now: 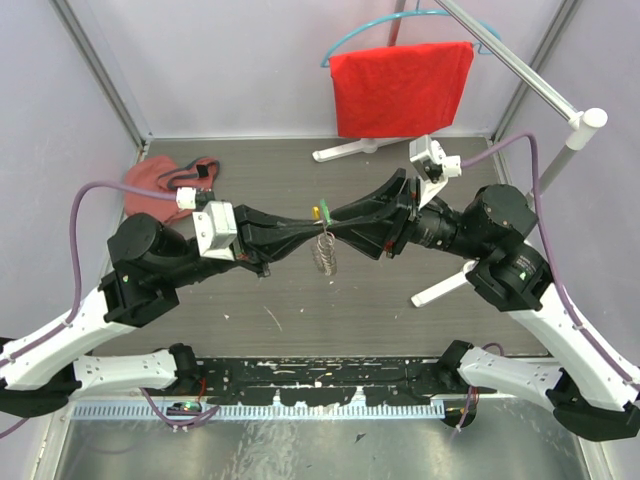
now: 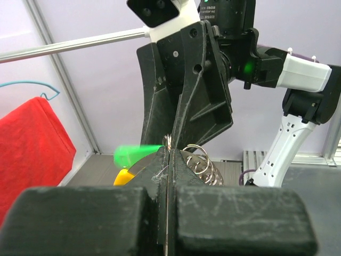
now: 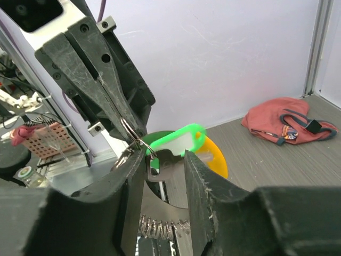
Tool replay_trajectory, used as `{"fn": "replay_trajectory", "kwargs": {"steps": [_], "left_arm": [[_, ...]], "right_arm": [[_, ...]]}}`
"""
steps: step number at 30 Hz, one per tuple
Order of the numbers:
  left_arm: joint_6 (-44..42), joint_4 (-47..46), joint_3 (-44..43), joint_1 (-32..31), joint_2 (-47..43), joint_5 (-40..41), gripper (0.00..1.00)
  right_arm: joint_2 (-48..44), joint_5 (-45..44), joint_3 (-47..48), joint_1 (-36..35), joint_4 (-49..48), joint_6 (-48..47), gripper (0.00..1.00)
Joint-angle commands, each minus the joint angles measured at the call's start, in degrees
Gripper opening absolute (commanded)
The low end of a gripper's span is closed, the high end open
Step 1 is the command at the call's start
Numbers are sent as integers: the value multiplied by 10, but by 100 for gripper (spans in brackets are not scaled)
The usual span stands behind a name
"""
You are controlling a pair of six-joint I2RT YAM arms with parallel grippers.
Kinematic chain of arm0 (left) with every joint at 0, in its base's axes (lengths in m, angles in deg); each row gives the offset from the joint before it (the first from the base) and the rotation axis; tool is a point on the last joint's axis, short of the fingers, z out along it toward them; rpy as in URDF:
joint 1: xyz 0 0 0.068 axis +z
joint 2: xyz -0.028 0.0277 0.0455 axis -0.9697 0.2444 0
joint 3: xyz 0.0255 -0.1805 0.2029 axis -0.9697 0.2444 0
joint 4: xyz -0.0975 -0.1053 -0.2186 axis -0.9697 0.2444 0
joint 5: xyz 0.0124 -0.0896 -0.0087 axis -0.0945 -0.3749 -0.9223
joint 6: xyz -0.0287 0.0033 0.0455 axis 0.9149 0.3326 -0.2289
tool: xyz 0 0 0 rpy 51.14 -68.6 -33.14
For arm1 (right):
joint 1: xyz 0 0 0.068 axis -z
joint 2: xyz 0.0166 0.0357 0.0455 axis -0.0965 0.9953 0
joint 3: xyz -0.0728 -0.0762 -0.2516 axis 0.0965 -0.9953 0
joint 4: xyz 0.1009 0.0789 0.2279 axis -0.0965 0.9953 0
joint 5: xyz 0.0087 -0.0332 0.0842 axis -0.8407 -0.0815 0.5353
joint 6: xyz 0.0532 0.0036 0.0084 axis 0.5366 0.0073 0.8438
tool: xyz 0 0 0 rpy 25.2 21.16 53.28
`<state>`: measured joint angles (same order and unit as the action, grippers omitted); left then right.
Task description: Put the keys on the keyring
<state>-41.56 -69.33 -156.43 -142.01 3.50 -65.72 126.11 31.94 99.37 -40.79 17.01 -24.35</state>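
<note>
Keyring (image 1: pixel 325 252): you are pinching it mid-air in the closed left gripper (image 2: pixel 169 162) to steady it, keys (image 3: pixel 181 140) sitting at its twelve o'clock inside the parted right gripper (image 3: pixel 165 160).

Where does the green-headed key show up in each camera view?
Top external: green-headed key, tiny, just above centre.
Left wrist: the key is a green blur left of centre.
Right wrist: the key sits at centre, large and sharp.
Shared landmark: the coiled keyring, close by it in all three.
</note>
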Motion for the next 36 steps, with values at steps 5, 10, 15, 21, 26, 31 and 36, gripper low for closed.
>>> {"fn": "replay_trajectory", "kwargs": {"steps": [5,10,15,21,26,31,36], "left_arm": [[9,-40,-8,-2,-11,-7,0],[16,-38,-1,-2,-11,-5,0],[22,-30,-1,-2,-9,-8,0],[28,-19,-4,-2,-10,-14,0],[29,-8,-4,-2,-11,-16,0],[32,-7,-5,-2,-10,-21,0],[33,-8,-6,-2,-10,-24,0]], "right_arm": [[-10,22,35,1,19,-74,49],[-12,45,53,1,9,-95,52],[-23,43,57,0,11,-129,54],[-37,28,51,1,17,-168,54],[-35,39,47,1,16,-178,54],[-37,43,39,1,17,-199,54],[-45,37,29,1,17,-214,54]]}}
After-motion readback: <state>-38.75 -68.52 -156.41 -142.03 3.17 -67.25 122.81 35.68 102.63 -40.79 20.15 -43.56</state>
